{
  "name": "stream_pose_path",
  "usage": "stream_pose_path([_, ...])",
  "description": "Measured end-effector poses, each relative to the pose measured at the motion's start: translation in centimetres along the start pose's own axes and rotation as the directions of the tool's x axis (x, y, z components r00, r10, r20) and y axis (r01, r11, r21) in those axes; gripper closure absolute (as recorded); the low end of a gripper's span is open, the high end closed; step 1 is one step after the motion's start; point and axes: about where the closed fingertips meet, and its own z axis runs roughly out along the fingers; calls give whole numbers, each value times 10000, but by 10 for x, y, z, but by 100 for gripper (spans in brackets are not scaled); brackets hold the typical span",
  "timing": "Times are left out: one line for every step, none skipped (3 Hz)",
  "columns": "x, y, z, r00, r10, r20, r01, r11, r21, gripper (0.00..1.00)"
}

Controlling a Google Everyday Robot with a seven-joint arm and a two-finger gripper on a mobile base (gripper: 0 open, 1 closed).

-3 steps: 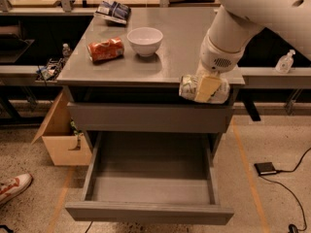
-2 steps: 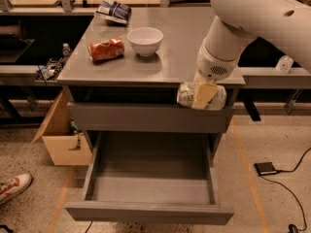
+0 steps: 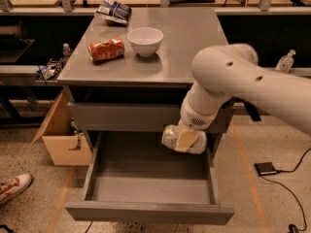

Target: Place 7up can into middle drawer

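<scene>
Clasping 7up can (image 3: 169, 137), claw (image 3: 187, 140) over middle drawer (image 3: 146, 211); bowl (image 3: 145, 41), orange can (image 3: 106, 49) atop cabinet (image 3: 194, 33).

Tabletop (image 3: 189, 38): bowl (image 3: 145, 41), orange can (image 3: 106, 49), packet (image 3: 113, 11); pincer (image 3: 184, 139) below

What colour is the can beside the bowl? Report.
Soda can is orange-red, camera view; gripper holds 7up can above middle drawer.

White arm bends down from upper right; gripper (image 3: 187, 140) hangs above drawer's (image 3: 146, 211) right rear, clamping can (image 3: 170, 137) sideways.
</scene>
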Motion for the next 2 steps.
stream_pose_path([2, 43, 98, 9987, 319, 403, -307, 9990, -315, 100])
stream_pose_path([1, 42, 97, 9986, 320, 426, -308, 9991, -285, 100])
